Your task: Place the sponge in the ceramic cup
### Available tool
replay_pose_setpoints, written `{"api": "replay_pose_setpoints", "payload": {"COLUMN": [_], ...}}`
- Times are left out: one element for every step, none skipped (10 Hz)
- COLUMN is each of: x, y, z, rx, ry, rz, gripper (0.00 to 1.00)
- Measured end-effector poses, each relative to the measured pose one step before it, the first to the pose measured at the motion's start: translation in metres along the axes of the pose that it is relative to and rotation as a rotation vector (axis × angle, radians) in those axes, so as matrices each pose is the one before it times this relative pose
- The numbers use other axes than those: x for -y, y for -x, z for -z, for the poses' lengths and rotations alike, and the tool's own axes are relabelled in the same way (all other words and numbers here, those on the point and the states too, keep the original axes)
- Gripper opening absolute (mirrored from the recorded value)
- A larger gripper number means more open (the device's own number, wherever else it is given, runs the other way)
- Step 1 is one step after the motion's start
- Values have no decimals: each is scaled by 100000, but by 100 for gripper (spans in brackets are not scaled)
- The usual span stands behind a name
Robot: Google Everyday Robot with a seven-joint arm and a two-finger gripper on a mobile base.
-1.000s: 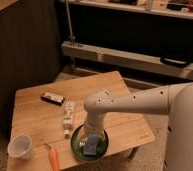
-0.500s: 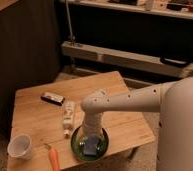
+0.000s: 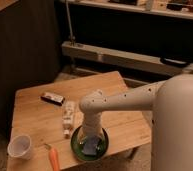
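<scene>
I have the gripper (image 3: 92, 140) low in the green bowl (image 3: 76, 145), lower centre of the frame, its jaws wide apart over the sponge (image 3: 91, 148) lying there. I judge this the pick-up. Next I must close on the sponge, lift it over the rim and carry it to the cup (image 3: 20, 146), lower left. I count one sponge, one cup, one bowl, one carrot (image 3: 54, 159) and two packets.

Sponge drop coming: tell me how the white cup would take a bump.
The ceramic cup tapers to a narrow base, so it probably tips easily. It stands near the table corner, so a shove might knock it off. The gripper hangs over the green bowl.
</scene>
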Motion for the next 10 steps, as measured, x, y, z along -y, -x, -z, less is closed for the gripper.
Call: {"api": "replay_pose_setpoints", "payload": {"x": [25,848,281,-180,60,231,123,76,53,-183], "y": [-278,-674,-449,-286,-228,-201,-146,-13,-57,-138], "z": [-109,-300,-270,-251,-239,-288,-309,-312,-1,229], "rx": [-102,2,247,212,247,393,686,935,-181,-479], "ry": [3,-405,-236,-227,-166,-74,-200,-9,-35,70], "rz": [457,1653,854,18,303,497,-45,-99,186,-181], "gripper": [77,77,77,77,77,74,66,55,47,35]}}
